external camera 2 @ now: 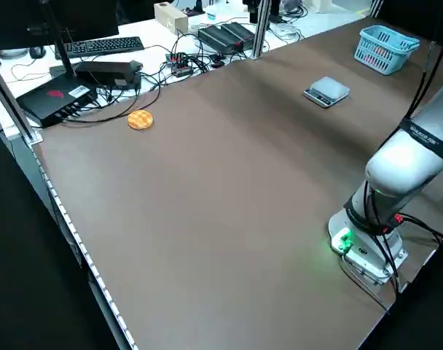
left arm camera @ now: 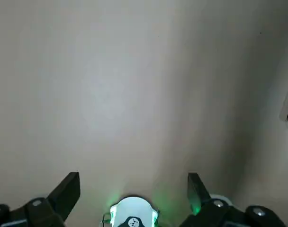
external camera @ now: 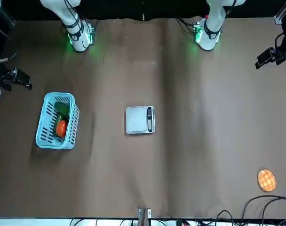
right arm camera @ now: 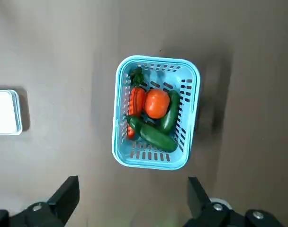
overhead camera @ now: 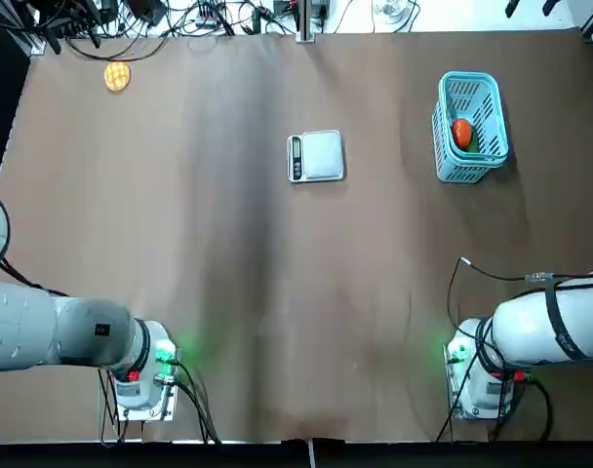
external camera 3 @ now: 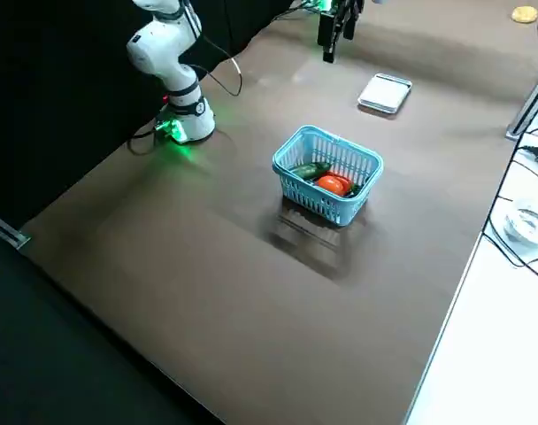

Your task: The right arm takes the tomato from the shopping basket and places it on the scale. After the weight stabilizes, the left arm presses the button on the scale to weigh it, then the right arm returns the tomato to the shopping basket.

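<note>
The light-blue shopping basket point(overhead camera: 477, 161) stands at the far right of the table. In it lies the round orange-red tomato point(right arm camera: 156, 103), also seen from overhead point(overhead camera: 461, 133), between green vegetables point(right arm camera: 154, 135) and a long red one point(right arm camera: 136, 101). The scale point(overhead camera: 317, 156) sits at the middle of the table with nothing on its platform; its dark control strip is on the robot's left side. My right gripper point(right arm camera: 133, 185) hangs open high above the table, short of the basket. My left gripper point(left arm camera: 133, 183) is open too, high over bare table near its own base.
A flat yellow-orange round item point(overhead camera: 117, 76) lies at the far left corner. Cables, a keyboard and boxes point(external camera 2: 97, 73) crowd the bench beyond the far edge. Both arm bases point(overhead camera: 140, 375) glow green at the near edge.
</note>
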